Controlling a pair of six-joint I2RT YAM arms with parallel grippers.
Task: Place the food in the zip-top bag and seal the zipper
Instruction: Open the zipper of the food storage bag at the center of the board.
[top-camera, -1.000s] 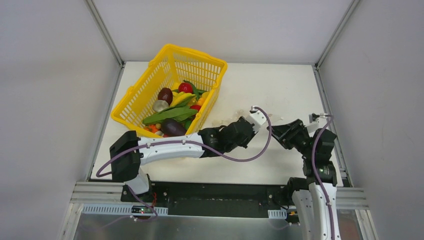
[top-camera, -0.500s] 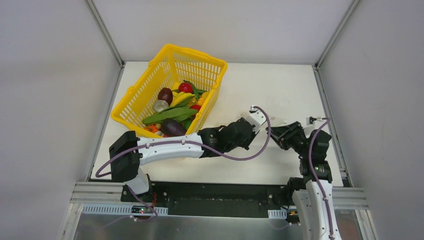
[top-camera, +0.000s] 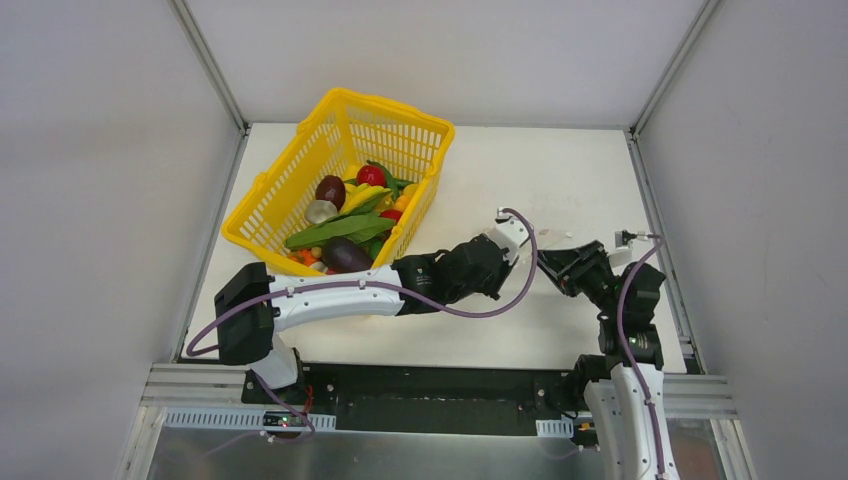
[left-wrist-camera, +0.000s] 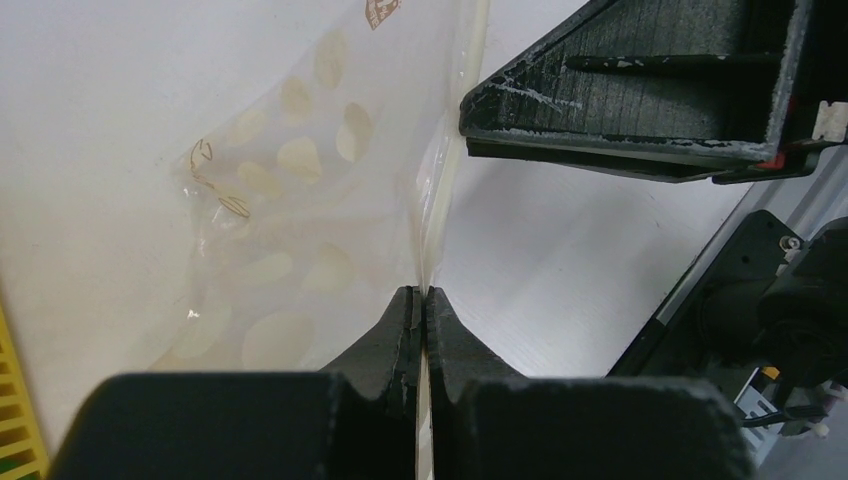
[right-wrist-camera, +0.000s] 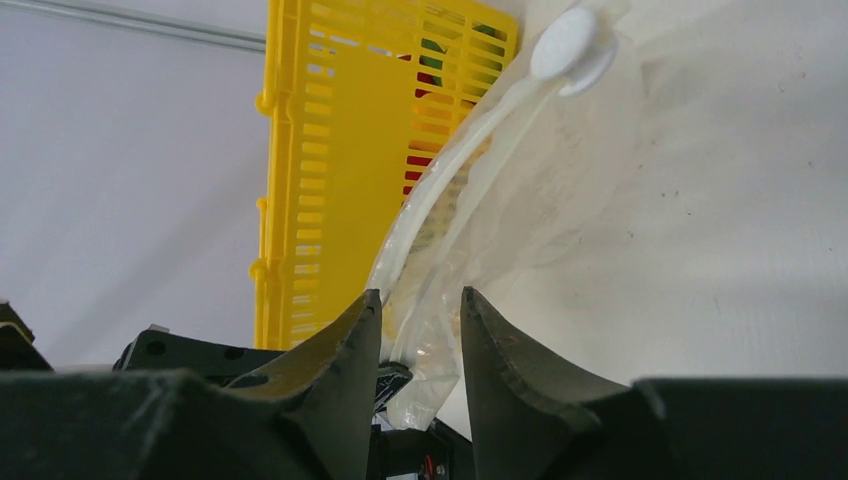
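The zip-top bag (left-wrist-camera: 290, 200) is clear with whitish dots and is held up above the white table. My left gripper (left-wrist-camera: 421, 295) is shut on the bag's mouth edge, on the zipper (left-wrist-camera: 440, 190). In the top view it (top-camera: 515, 245) reaches across to the right. My right gripper (right-wrist-camera: 420, 300) is open, with the crumpled bag (right-wrist-camera: 500, 200) between its fingers; in the top view it (top-camera: 552, 265) sits just right of the left one. The zipper strip (right-wrist-camera: 450, 170) ends at a white slider (right-wrist-camera: 572, 45). The food (top-camera: 345, 215) lies in the yellow basket.
The yellow mesh basket (top-camera: 300, 150) stands at the back left of the white table and also shows in the right wrist view (right-wrist-camera: 340, 150). One right finger (left-wrist-camera: 640, 90) hangs close above the bag in the left wrist view. Walls enclose the table.
My right gripper has barely moved. The left arm has shifted slightly. The crumpled bag part beside the basket no longer shows in the top view.
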